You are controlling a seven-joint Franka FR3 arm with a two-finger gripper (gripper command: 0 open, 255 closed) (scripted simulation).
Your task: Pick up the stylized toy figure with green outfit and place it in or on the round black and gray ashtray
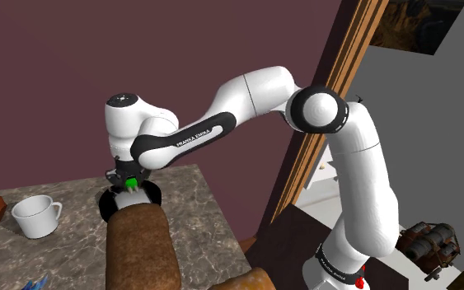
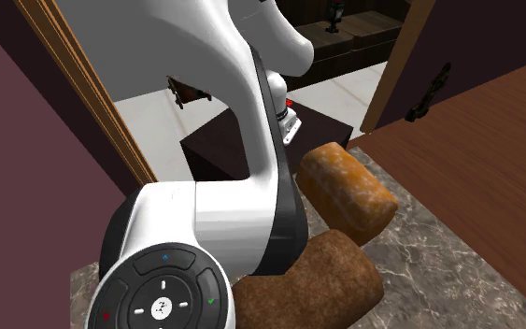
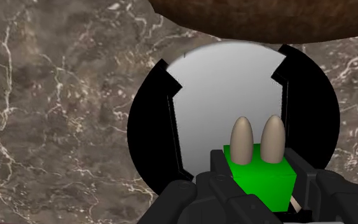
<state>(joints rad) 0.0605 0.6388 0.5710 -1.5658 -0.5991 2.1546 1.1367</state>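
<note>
Black pincer [image 3: 260, 188] is clamped on the blocky green toy figure with tan ears [image 3: 259, 175], directly over the round black-and-gray ashtray [image 3: 142, 124], so it's a straight drop.

Shoulder view overlooks the table [image 1: 193, 206]; second exterior sits close against the arm [image 2: 251, 121].

text: FRANKA EMIKA | where: white lettering on the arm's black forearm band [image 1: 190, 137] | other text: none legible

This looks like a room in a house. A white mug [image 1: 36, 216] sits on a marbled bench [image 1: 205, 206]. There are dark purple walls [image 1: 73, 49], a wooden door frame [image 1: 337, 99] and a brown wood floor [image 2: 476, 140].
</note>
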